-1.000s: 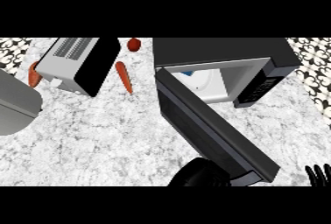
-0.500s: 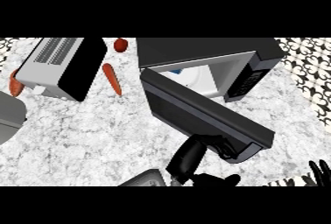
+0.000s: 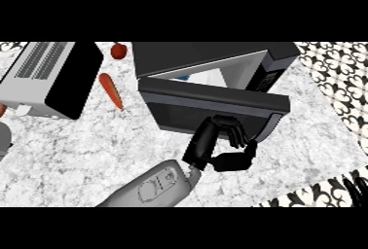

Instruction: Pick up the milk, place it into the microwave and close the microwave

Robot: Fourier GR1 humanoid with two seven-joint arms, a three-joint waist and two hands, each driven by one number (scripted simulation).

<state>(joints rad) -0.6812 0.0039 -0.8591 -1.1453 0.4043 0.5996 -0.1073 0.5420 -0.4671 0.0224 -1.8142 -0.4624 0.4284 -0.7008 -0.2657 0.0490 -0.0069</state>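
Black left hand (image 3: 223, 146) curled against microwave door (image 3: 208, 104), holding nothing; milk (image 3: 205, 77) inside, no legible writing

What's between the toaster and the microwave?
In the head view, an orange carrot lies on the counter between the toaster and the microwave.

You are looking down on a white-and-grey marbled counter (image 3: 86, 146), with black-and-white patterned tiling (image 3: 338, 73) along its right and upper-left edges.
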